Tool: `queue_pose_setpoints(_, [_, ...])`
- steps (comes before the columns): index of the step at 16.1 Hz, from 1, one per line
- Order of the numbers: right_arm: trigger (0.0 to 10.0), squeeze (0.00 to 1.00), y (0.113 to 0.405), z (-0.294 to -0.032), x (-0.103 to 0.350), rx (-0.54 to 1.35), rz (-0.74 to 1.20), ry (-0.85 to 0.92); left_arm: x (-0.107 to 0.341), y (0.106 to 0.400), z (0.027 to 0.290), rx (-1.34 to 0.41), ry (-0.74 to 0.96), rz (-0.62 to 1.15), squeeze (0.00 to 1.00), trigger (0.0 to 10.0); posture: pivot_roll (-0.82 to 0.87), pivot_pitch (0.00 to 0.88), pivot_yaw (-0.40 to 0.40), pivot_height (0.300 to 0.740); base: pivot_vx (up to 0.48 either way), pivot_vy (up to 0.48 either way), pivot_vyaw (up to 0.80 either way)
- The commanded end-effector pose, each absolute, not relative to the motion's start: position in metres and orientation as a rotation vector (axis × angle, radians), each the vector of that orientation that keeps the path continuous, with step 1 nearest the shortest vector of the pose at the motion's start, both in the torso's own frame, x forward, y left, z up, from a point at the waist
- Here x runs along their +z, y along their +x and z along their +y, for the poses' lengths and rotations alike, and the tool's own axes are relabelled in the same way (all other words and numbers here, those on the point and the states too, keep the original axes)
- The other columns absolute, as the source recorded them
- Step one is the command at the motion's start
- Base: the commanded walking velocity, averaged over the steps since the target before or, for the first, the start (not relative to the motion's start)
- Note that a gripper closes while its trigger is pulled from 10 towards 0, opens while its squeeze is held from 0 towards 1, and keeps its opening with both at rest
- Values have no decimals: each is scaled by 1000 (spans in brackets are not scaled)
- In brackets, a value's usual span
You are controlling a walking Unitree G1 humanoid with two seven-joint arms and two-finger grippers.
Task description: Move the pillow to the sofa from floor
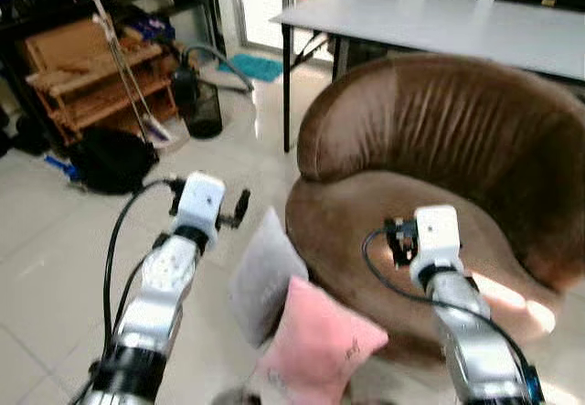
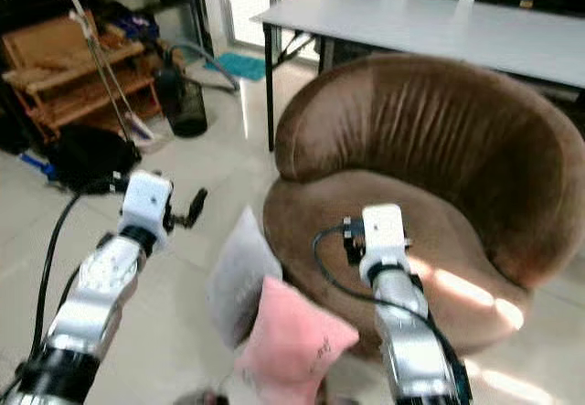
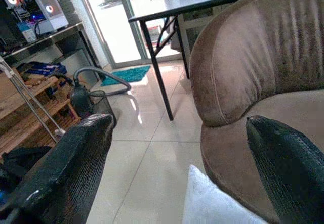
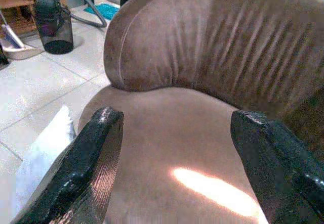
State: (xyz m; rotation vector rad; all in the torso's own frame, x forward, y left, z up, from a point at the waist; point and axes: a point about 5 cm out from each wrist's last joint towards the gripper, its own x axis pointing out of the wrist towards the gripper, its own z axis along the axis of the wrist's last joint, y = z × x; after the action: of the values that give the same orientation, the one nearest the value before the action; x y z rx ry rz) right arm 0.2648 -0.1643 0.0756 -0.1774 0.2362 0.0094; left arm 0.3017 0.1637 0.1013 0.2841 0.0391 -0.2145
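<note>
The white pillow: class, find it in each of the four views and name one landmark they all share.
Left eye view: white pillow leaning by the sofa's front, behind the pink pillow.
Right eye view: same spot.
Left wrist view: a corner at the lower edge.
Right wrist view: beside the sofa's edge.
Shared landmark: the brown sofa.

Brown velvety sofa point(image 1: 439, 140) with darker vertical ribbing across the backrest and a pale sun patch on the seat. Pink pillow point(image 1: 315, 341) bearing a small dark mark, beside a light grey pillow point(image 1: 265, 272). Glossy off-white floor tiles point(image 1: 55, 240) with thin grey grout lines. Grey table point(image 1: 439, 21) on black legs. Teal mat point(image 1: 256, 67). Orange-brown wooden shelf point(image 1: 91, 80). Black bag point(image 1: 110, 160). Black mesh bin point(image 1: 203, 108). Silver arms, white wrist housings, black fingers point(image 4: 86, 173).
</note>
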Motion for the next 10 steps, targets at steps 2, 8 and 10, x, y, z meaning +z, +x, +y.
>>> queue_pose_setpoints(2, [10000, 0, 265, -164, 78, 7, 233, -173, 100, 301, 168, -193, 313, 34, 0, 10000, -40, 0, 36, 626, 0, 0, 0])
queue_pose_setpoints(8, [10000, 0, 266, -163, 78, 15, 227, -174, 102, 301, 165, -210, 312, -24, 0, 10000, -39, 0, 37, 601, 0, 0, 0])
queue_pose_setpoints(10, [10000, 0, 266, -164, 78, 13, 230, -181, 102, 301, 164, -223, 300, -23, 0, 10000, -40, 0, 36, 601, 0, 0, 0])
